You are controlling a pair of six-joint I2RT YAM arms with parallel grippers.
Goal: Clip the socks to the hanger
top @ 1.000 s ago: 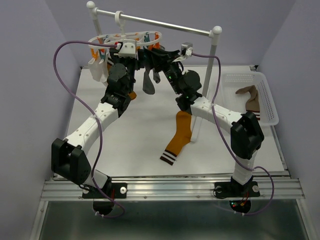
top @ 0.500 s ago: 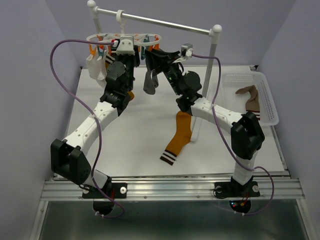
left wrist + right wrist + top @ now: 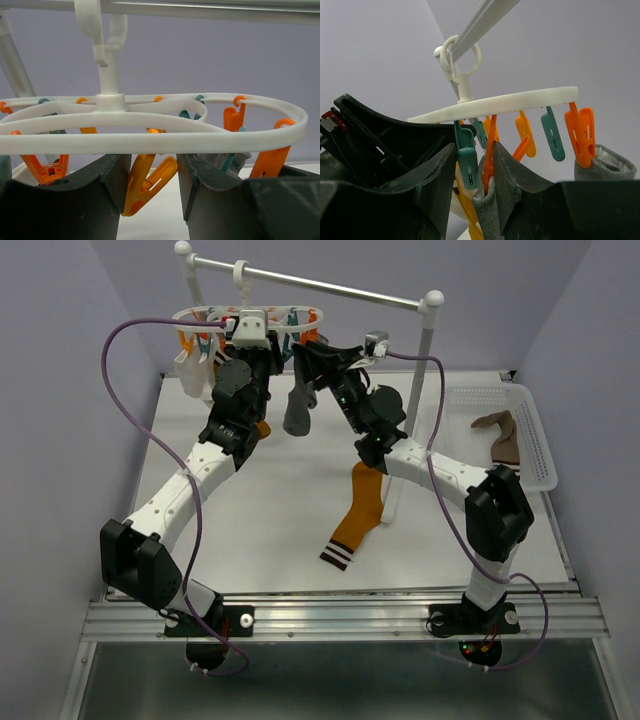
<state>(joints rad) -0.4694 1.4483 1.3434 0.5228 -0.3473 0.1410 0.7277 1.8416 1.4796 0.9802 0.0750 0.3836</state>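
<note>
**Two arms raised to the hanger, each closed on something small**

Both of your arms stretch forward and upward from the near edge. Their forearms converge over the far-left part of the tabletop (image 3: 300, 540), wrists tipped up under the hanger (image 3: 150, 142). That white oval frame hangs by its hook from the rail (image 3: 320, 285) above the far edge, left of centre.

Your left gripper (image 3: 153, 160) sits just below the front ring. Its jaws are drawn in to a narrow gap with an orange clip (image 3: 142, 182) tilted between them, touching both fingers.

Your right gripper (image 3: 474, 145) is just beside it, on the right. Its jaws are also nearly closed, with the cuff of the grey sock (image 3: 296, 410) pinched between them beside a teal clip (image 3: 468, 167). The rest of that sock dangles free below the wrist.

A white sock (image 3: 190, 375) hangs from the hanger's left end. A mustard-orange sock (image 3: 360, 510) lies flat near the middle of the tabletop, toward the right. A brown sock (image 3: 500, 435) rests in the basket (image 3: 545, 455) at the right edge.
</note>
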